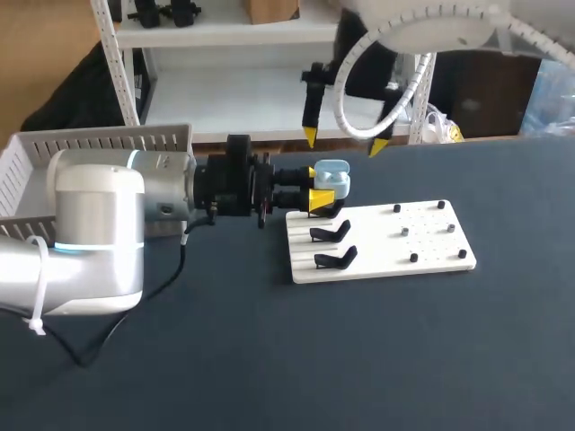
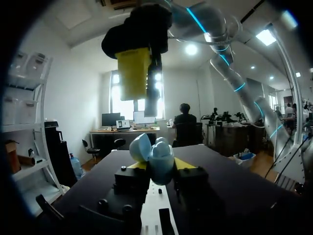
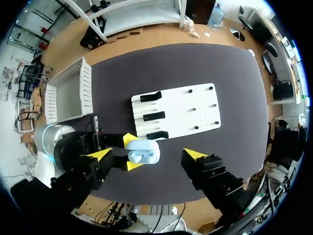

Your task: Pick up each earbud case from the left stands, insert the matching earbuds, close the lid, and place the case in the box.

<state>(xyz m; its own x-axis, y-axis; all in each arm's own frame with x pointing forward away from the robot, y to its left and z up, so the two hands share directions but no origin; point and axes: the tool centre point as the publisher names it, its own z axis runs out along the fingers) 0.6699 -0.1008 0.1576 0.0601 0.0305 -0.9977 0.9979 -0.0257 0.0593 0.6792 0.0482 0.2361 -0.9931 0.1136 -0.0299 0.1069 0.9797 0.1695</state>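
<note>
The left end effector (image 1: 321,187) pinches a light blue rounded earbud case (image 1: 334,178). One yellow tip presses on each side of it. The case is up in the air, by the end of the flat white board (image 1: 377,244) where the stands are. From the left wrist camera its lid looks flipped open. I cannot tell what is inside the case.

The right end effector (image 1: 344,142) hangs higher up, above the same end of the board. Its two yellow-tipped fingers are spread wide and touch nothing. From its own camera, the case sits lower down, between those two fingers.

The board lies flat on the dark bench (image 1: 404,350). Three black stands (image 1: 331,233) sit in a row on the board's end near the case. Six small dark bits (image 1: 413,258) are dotted over the board's other end. They are too small to tell what they are.

A white plastic box with slatted walls (image 1: 108,139) rests on the bench, well apart from the board, past its stand end. From above, its plain floor shows inside.

The silver and white left arm (image 1: 99,224) lies low between the box and the board. The white right arm (image 1: 431,27) comes down from high above the board's far side.
</note>
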